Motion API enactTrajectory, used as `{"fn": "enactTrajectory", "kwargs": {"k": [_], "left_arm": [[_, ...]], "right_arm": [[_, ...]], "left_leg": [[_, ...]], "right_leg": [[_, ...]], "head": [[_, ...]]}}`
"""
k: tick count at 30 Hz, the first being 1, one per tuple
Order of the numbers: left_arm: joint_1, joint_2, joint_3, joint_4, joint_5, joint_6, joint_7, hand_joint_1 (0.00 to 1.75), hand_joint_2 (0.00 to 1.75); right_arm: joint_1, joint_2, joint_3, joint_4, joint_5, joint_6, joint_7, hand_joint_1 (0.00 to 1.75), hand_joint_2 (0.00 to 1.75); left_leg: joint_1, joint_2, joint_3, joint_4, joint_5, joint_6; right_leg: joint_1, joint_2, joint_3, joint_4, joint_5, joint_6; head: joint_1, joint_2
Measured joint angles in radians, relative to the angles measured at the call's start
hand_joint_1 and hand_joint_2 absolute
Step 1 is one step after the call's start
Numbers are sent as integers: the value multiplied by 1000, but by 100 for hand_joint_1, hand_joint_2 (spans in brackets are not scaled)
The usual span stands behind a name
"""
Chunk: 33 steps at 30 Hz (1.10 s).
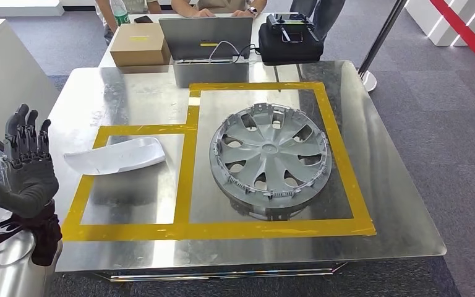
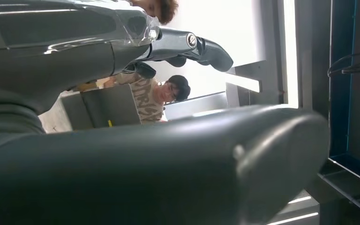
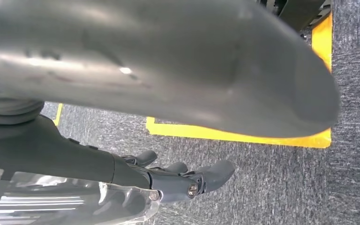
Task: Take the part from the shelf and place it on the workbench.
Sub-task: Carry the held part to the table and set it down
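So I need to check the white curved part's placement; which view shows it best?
The head view: the white curved part lies mostly inside the smaller yellow-taped box, its left tip past the tape, on the workbench. The left wrist view looks past it at people; the right wrist view faces the floor.

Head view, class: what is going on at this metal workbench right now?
Nothing is being handled. The robot's left hand is raised beside the workbench, fingers apart and holding nothing. A grey wheel cover lies in the larger yellow-taped box, and a pale curved part lies mostly in the smaller one. The right hand hangs over carpet, also holding nothing. People sit behind a laptop at the far side.
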Motion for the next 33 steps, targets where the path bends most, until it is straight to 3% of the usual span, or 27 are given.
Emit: {"fn": "enactTrajectory", "kwargs": {"k": [4,7,9,11,12,13,14,16,18,21,22,24,26,27,28,29,31,33], "left_arm": [[20,-12,29,-24,-12,-13,0,0,0],[31,-17,41,-40,-17,-26,0,0,0],[38,-20,44,-46,-20,-32,0,0,0],[49,-23,46,-46,-21,-36,0,0,0],[55,-24,47,-46,-21,-37,0,0,0],[60,-26,47,-46,-21,-37,0,0,0],[63,-28,48,-47,-21,-37,0,0,0],[66,-32,50,-52,-22,-35,0,0,0],[68,-37,51,-61,-23,-34,0,0,0],[69,-45,50,-66,-24,-36,0,0,0],[68,-48,50,-66,-24,-37,0,0,0],[68,-53,49,-66,-27,-38,0,0,0],[68,-60,47,-65,-33,-38,0,0,0],[68,-64,46,-63,-36,-40,0,0,0],[68,-68,45,-61,-37,-44,0,0,0],[68,-71,43,-59,-37,-48,0,0,0],[65,-75,41,-57,-37,-61,0,0,0],[57,-78,39,-55,-37,-78,0,0,0]], "right_arm": [[-2,2,0,0,5,0,0,0,0],[-2,2,0,0,10,0,2,0,0],[-2,0,0,0,13,0,7,0,0],[-2,-2,0,0,16,1,14,0,0],[-1,-4,0,0,17,1,17,0,0],[0,-6,0,0,19,2,19,0,0],[0,-8,0,0,22,2,21,0,0],[-1,-13,0,0,26,2,22,0,0],[-3,-20,0,0,29,1,23,0,0],[-3,-29,0,0,27,-2,24,0,0],[-3,-32,0,0,25,-4,24,0,0],[-5,-37,-1,0,23,-7,24,0,0],[-5,-41,-1,0,23,-8,24,0,0],[-5,-42,-1,0,25,-8,24,0,0],[-5,-43,-1,0,26,-8,24,0,0],[-5,-43,-1,0,28,-8,24,0,0],[-5,-42,-1,0,31,-8,24,0,0],[-7,-40,-1,0,34,-8,20,0,0]], "left_leg": [[-5,-1,0,3,-2,9],[1,3,5,-10,10,23],[7,6,7,-18,17,31],[8,8,5,-18,18,32],[8,9,5,-18,18,31],[9,9,4,-17,19,30],[10,9,4,-17,20,27],[13,8,2,-12,21,19],[12,6,-3,-7,24,6],[14,2,-9,-5,32,-13],[15,1,-15,3,21,-20],[18,1,-43,73,-44,-30],[19,1,-86,201,-126,-37],[19,1,-98,251,-146,-38],[19,1,-94,267,-147,-38],[19,1,-69,244,-129,-37],[18,1,26,108,-77,-30],[14,-1,104,-16,-58,-22]], "right_leg": [[-5,0,2,-1,2,10],[-5,0,-1,10,-11,19],[-4,0,-31,89,-67,23],[-4,0,-86,223,-131,26],[-5,0,-103,269,-144,27],[-5,0,-103,278,-137,27],[-6,0,-80,241,-110,27],[-7,0,-1,96,-50,27],[-5,4,45,6,-23,21],[-3,6,36,-3,-16,3],[-4,5,31,-3,-11,-6],[-7,2,16,-4,3,-21],[-7,1,-3,-4,16,-26],[-6,0,-13,-3,23,-26],[-5,-1,-22,-3,30,-26],[-5,-1,-30,-3,36,-25],[-4,0,-40,-3,48,-20],[-2,0,-47,-3,60,-11]], "head": [[0,0],[0,0],[2,0],[2,0],[2,0],[2,0],[2,0],[2,0],[2,0],[2,0],[0,0],[-5,0],[-9,0],[-9,0],[-9,0],[-9,0],[-9,0],[-9,0]]}}
